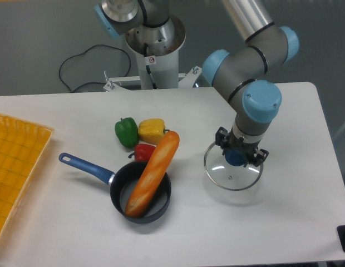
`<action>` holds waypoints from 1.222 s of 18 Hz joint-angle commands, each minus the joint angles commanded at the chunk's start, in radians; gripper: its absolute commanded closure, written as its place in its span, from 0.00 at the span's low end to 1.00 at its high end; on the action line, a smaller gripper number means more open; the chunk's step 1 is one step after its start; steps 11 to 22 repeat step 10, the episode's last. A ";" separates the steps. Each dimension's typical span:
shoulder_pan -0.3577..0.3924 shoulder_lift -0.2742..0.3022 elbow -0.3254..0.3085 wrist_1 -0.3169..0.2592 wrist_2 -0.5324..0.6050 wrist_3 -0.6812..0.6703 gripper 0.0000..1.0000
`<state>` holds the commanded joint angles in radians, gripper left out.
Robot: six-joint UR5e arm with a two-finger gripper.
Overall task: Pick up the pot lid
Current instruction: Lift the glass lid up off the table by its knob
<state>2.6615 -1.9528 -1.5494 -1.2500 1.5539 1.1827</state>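
Note:
My gripper (239, 149) points down at the right side of the table, its fingers shut on the blue knob of the glass pot lid (231, 179). The transparent lid with its thin rim hangs just beneath the fingers, a little tilted and apparently raised off the table. The fingers and gripper body hide the back part of the lid.
Left of the lid stands a black pan (121, 208) with a blue handle (86, 167) and a long bread loaf (152, 175) across it. Behind it lie green (127, 132), yellow (152, 130) and red (142, 152) peppers. A yellow crate (16, 167) is far left.

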 joint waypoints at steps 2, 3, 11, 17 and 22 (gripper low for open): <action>0.002 0.014 0.003 -0.029 0.015 0.034 0.56; 0.003 0.017 0.003 -0.031 0.027 0.043 0.56; 0.008 0.029 0.008 -0.031 0.029 0.048 0.56; 0.008 0.029 0.008 -0.031 0.029 0.048 0.56; 0.008 0.029 0.008 -0.031 0.029 0.048 0.56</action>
